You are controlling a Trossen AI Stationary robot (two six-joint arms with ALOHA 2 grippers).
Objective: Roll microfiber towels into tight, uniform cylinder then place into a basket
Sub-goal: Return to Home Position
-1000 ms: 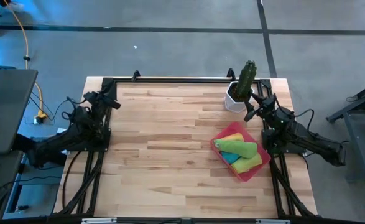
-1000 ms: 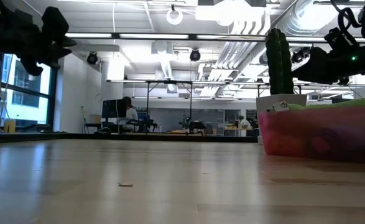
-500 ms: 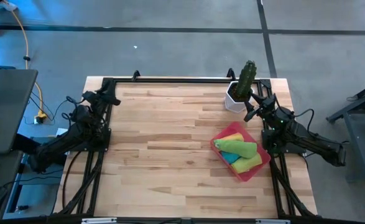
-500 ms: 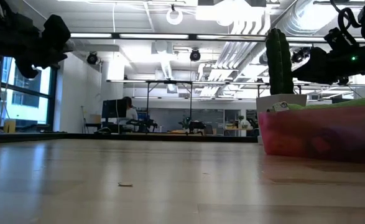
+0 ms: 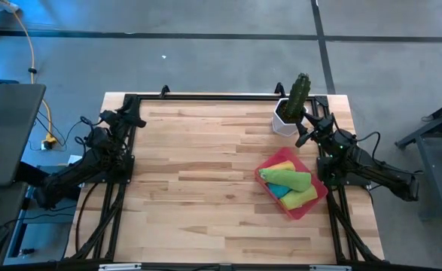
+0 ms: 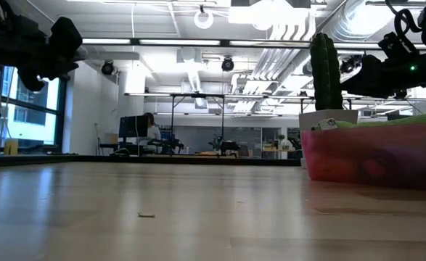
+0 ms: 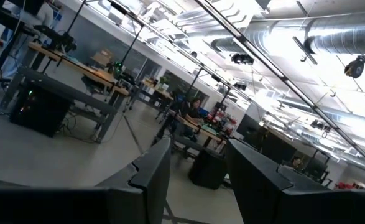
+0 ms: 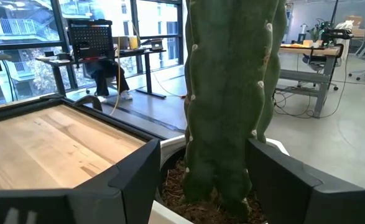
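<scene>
The pink-red basket (image 5: pixel 300 215) sits at the table's right, its wall also in the low view (image 6: pixel 372 156). Rolled microfiber towels lie inside it: a yellow one (image 5: pixel 279 165), a lime green one (image 5: pixel 291 178), a teal one (image 5: pixel 279 191) and another lime one (image 5: pixel 303 197). My left gripper (image 5: pixel 136 120) hovers open over the table's far left corner, and nothing is between its fingers (image 7: pixel 198 152). My right gripper (image 5: pixel 305 128) hovers open at the far right, beyond the basket. The cactus (image 8: pixel 232 93) stands just past its fingers.
A white pot (image 5: pixel 285 122) with a green cactus (image 5: pixel 300 90) stands at the far right, close to my right gripper. A black frame (image 5: pixel 221 95) runs along the table's far edge. The wooden top (image 5: pixel 198 173) lies bare left of the basket.
My left arm has hardly moved, staying open and above the table. The right arm, the basket and the towels have kept still.
</scene>
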